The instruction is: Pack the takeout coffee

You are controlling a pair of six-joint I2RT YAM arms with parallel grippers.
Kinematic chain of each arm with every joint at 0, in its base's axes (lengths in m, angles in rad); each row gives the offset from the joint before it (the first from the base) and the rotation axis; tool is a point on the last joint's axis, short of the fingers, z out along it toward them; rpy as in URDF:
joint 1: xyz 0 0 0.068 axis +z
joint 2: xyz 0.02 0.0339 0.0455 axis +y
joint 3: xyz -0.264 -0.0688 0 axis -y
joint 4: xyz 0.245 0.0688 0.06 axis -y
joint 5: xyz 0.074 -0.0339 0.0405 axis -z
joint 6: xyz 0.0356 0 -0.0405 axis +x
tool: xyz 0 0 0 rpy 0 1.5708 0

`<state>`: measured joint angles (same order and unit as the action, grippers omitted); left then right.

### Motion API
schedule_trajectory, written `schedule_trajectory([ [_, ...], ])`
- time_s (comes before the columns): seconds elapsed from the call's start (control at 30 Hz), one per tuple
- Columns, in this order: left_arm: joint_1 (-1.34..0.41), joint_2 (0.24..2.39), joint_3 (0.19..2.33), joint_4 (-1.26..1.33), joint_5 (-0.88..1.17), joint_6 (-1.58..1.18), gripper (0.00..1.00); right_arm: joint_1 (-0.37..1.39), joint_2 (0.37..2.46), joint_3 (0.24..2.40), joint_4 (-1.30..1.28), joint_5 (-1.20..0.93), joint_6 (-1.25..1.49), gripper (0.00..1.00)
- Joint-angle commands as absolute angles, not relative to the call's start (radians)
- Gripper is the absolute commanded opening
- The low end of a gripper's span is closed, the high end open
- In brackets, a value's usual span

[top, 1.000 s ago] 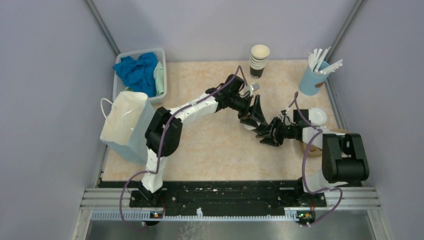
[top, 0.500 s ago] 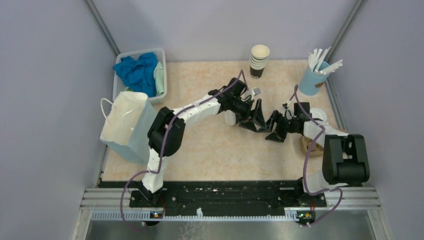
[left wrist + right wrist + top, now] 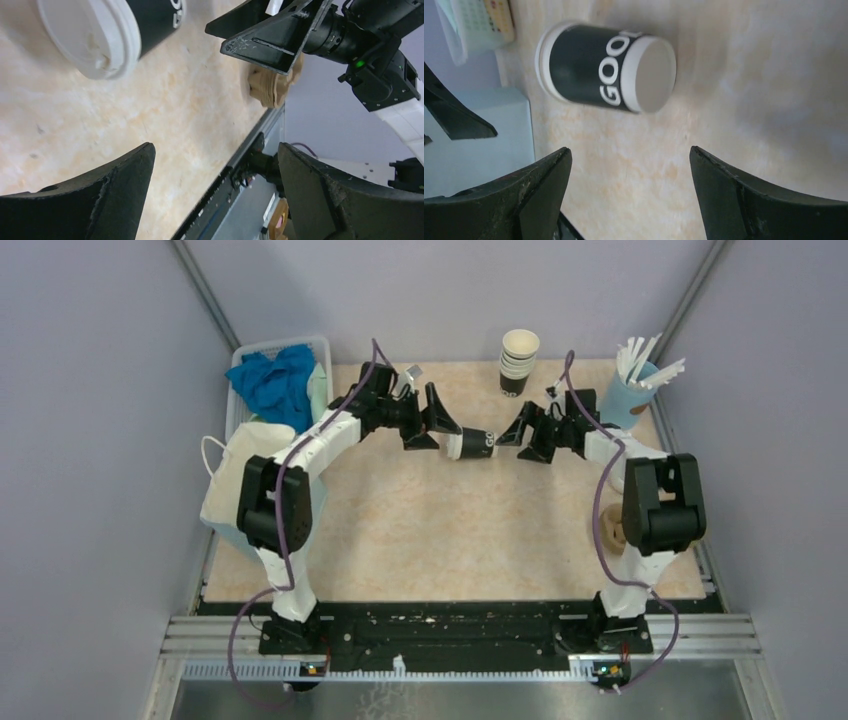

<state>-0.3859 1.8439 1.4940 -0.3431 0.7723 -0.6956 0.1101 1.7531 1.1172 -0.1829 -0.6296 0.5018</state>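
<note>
The takeout coffee (image 3: pixel 470 444), a dark cup with a white lid, lies on its side on the table toward the back. Its lid end faces my left gripper (image 3: pixel 440 425) and its base faces my right gripper (image 3: pixel 520 435). Neither gripper touches it. In the left wrist view the lidded cup (image 3: pixel 100 30) sits beyond the open left gripper (image 3: pixel 215 150), with bare table between the jaws. The right wrist view shows the cup's (image 3: pixel 599 75) round base ahead of the open right gripper (image 3: pixel 630 150), which holds nothing.
A light blue paper bag (image 3: pixel 250 490) stands at the left edge, with a basket of blue cloth (image 3: pixel 280 380) behind it. A stack of lidless cups (image 3: pixel 518 360) and a blue cup of white sticks (image 3: pixel 630 390) stand at the back. A tan object (image 3: pixel 610 530) lies beside the right arm.
Both arms have swung from the table's middle toward the back and drawn apart. Both grippers have opened wider. The cup now lies free on its side between them.
</note>
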Motion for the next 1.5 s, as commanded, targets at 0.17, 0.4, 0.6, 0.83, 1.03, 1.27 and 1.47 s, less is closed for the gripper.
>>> schedule_trajectory([
  [0.17, -0.360, 2.229, 1.902, -0.258, 0.747, -0.561, 0.97, 0.137, 2.145, 1.455, 0.171, -0.666, 0.829, 0.75],
  [0.4, -0.321, 2.407, 2.059, -0.221, 0.759, -0.595, 0.92, 0.157, 2.207, 1.471, 0.200, -0.643, 0.890, 0.63],
  [0.6, -0.321, 2.391, 1.979, -0.163, 0.839, -0.668, 0.86, 0.181, 2.167, 1.433, 0.155, -0.656, 0.887, 0.55],
  [0.83, -0.324, 2.230, 1.754, -0.103, 0.890, -0.716, 0.86, 0.207, 2.032, 1.329, 0.012, -0.589, 0.845, 0.66],
  [1.03, -0.350, 2.155, 1.601, -0.126, 0.933, -0.709, 0.85, 0.194, 1.914, 1.256, -0.198, -0.565, 0.723, 0.74],
  [1.27, -0.386, 2.044, 1.459, -0.190, 0.906, -0.671, 0.86, 0.208, 1.770, 1.034, -0.135, -0.641, 0.760, 0.76],
  [1.47, -0.395, 1.967, 1.384, -0.280, 0.903, -0.664, 0.89, 0.231, 1.660, 0.910, -0.111, -0.650, 0.779, 0.67],
])
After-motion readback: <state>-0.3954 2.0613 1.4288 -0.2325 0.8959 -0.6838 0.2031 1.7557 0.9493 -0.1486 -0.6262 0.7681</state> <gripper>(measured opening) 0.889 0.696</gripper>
